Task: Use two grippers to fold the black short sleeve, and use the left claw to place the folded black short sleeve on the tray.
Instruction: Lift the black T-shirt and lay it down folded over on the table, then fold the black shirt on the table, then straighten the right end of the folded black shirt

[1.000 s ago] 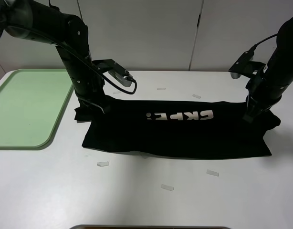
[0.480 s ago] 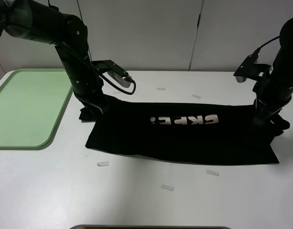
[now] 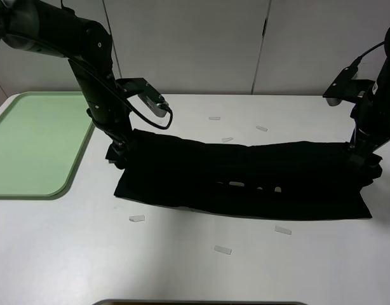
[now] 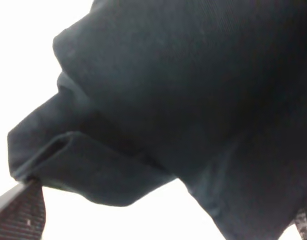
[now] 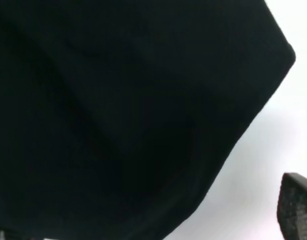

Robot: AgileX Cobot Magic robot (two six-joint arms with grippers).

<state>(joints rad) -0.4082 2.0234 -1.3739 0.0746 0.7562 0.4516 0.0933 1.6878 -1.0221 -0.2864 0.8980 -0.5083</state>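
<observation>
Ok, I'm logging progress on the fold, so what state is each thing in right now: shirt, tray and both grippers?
Shirt: folded into a long band, lying on the table, lettering almost hidden.
Tray: nothing on the part in view; shirt not yet on it.
Left gripper: open, at the shirt's end nearer the tray, holding nothing.
Right gripper: open, at the shirt's other end, holding nothing.

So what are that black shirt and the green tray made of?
The black short sleeve looks like soft knit cloth, perhaps cotton: it is matte and sags into creases and folds, and the left wrist view shows a hemmed edge. The tray looks like moulded plastic: an even light green, smooth, with rounded corners and a low rim.
</observation>
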